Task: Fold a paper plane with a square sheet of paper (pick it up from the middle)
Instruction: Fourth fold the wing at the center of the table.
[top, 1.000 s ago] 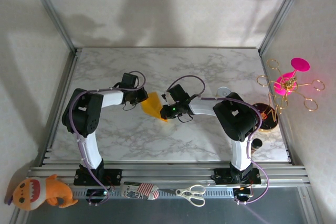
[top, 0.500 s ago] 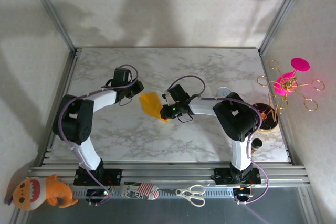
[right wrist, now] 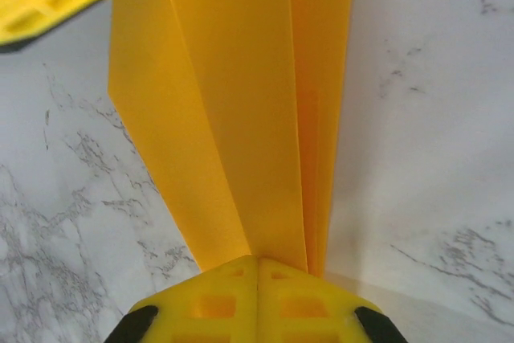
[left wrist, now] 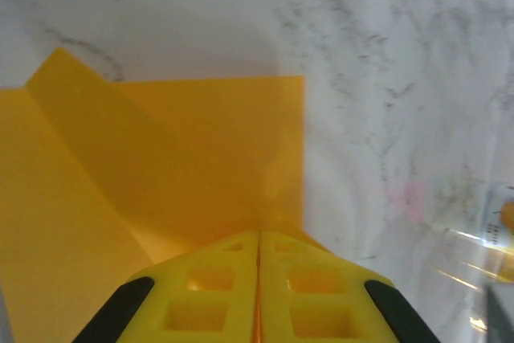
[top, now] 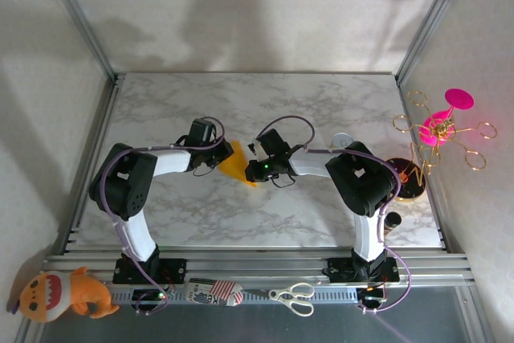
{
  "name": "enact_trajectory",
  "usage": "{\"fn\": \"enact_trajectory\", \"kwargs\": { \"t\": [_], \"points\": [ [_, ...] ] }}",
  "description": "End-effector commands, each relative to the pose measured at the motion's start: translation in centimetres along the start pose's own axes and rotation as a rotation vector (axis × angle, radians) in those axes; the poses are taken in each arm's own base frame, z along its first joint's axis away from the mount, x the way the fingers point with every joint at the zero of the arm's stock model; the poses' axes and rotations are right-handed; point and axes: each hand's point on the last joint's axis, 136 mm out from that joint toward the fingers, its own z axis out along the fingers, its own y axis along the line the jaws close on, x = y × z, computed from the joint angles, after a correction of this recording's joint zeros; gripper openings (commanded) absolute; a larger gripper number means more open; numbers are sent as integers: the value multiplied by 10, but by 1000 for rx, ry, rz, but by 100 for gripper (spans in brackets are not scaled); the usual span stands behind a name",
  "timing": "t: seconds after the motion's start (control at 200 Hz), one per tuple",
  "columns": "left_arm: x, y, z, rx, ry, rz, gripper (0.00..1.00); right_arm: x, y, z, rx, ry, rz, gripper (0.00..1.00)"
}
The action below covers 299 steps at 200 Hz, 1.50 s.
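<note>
Found at mid-table on white marbled table (top: pixel 321 110): thin orange-yellow sheet of paper (top: pixel 234 162), part-folded into lengthwise layers and pinched at one end in tightly closed right gripper (right wrist: pixel 257 263). Left gripper (left wrist: pixel 259 237) likewise closed, tips laid against opposite flap; actual hold there not confirmable. Judged mid-fold, with a wing crease in hand; next move calling for a firm press along the fold line without dragging layers out of the right-hand pinch.

Orange paper plane (top: pixel 234 164) mid-table; left pincer (top: pixel 220 156), right pincer (top: pixel 254 165) at opposite edges.
</note>
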Motion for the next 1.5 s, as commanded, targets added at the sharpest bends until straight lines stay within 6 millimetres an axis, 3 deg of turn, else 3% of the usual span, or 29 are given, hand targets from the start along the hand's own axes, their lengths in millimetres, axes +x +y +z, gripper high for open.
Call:
{"fn": "enact_trajectory", "kwargs": {
  "t": [0.0,0.125,0.335,0.406,0.631,0.911,1.072,1.492],
  "points": [
    [-1,13,6,-75,-8,-8,7,65,-40,8,136,198,95,6],
    [2,28,10,-134,-1,-6,6,40,-17,2,63,136,56,7],
    [8,40,15,-163,14,-12,5,-23,36,-18,-85,-23,-35,8],
    [9,41,15,-166,18,-10,5,-33,41,-16,-93,-42,-37,7],
    [13,46,16,-181,28,-6,5,-45,29,6,-50,-30,-5,3],
    [17,52,16,-204,39,-5,4,-49,19,25,-26,-8,-7,0],
    [17,62,14,-250,36,-9,5,-36,8,31,3,28,6,0],
    [24,101,11,-416,34,-26,4,16,-1,1,27,124,-32,0]
  ]
}}
